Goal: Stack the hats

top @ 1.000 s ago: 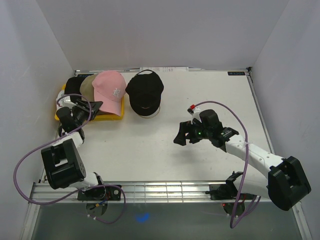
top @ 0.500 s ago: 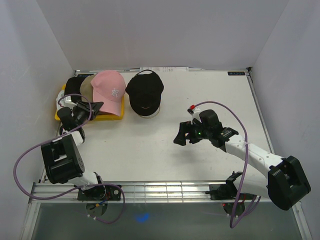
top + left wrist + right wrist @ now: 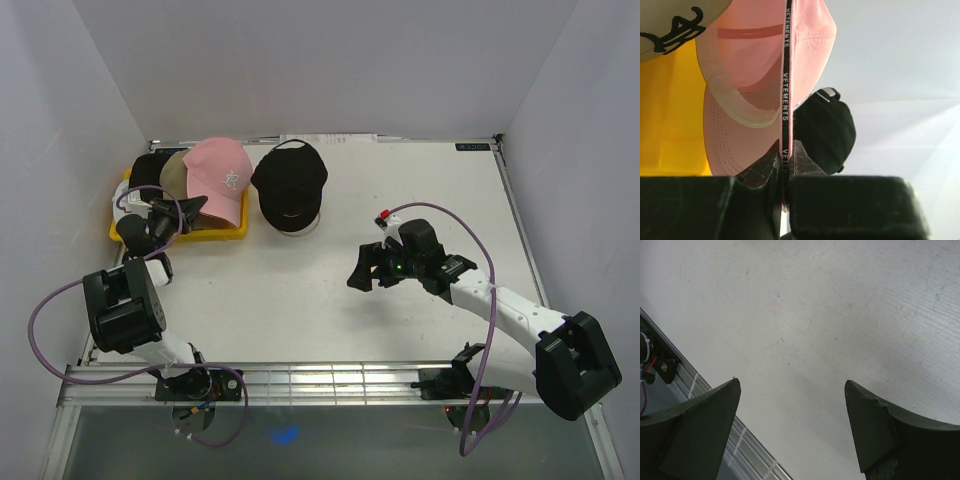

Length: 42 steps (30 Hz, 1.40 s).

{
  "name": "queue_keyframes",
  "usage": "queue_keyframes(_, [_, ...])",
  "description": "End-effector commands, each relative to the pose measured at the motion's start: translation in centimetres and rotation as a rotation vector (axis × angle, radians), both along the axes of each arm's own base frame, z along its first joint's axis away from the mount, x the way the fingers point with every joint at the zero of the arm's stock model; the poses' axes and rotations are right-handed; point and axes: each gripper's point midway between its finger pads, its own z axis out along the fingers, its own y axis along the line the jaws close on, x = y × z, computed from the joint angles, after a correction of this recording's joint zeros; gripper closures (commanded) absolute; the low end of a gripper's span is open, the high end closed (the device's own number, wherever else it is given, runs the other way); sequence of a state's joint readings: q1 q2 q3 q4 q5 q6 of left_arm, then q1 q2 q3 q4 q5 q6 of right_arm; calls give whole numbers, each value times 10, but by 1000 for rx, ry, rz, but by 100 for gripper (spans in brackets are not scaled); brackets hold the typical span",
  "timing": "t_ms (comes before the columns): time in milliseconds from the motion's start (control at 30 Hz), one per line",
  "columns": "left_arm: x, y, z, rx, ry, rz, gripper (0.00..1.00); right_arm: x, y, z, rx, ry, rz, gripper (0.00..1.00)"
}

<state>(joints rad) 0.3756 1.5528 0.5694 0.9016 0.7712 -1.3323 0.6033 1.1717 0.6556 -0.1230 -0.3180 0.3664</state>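
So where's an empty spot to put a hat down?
Bare table runs from the black hat to the right wall, and in front between both arms. The right gripper hovers open over the middle. The back-left corner is crowded: tray, hats, and the left gripper pinching the pink hat.

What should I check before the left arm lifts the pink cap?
1. Left gripper pinching the pink cap by its back strap: ok.
2. Pink cap free of the tan cap: cannot tell, they overlap in the yellow tray.
3. Black cap beside that tray uncovered, ready to receive: ok.
4. Right gripper open, well away from the caps: ok.
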Motion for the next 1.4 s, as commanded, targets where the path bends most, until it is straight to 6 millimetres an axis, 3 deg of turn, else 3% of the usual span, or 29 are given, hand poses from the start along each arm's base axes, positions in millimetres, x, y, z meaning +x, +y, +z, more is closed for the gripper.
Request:
queue_keyframes(0, [5, 0, 39, -68, -110, -15, 100, 3, 3, 2, 11, -14, 10, 10])
queue_keyframes(700, [34, 17, 144, -220, -354, -17, 100, 7, 8, 0, 13, 0, 13, 10])
queue_keyframes(967, [37, -22, 179, -302, -415, -90, 100, 11, 9, 10, 22, -14, 1, 10])
queue_keyframes(1367, [19, -89, 197, -490, -475, -154, 100, 15, 9, 57, 62, -76, -19, 10])
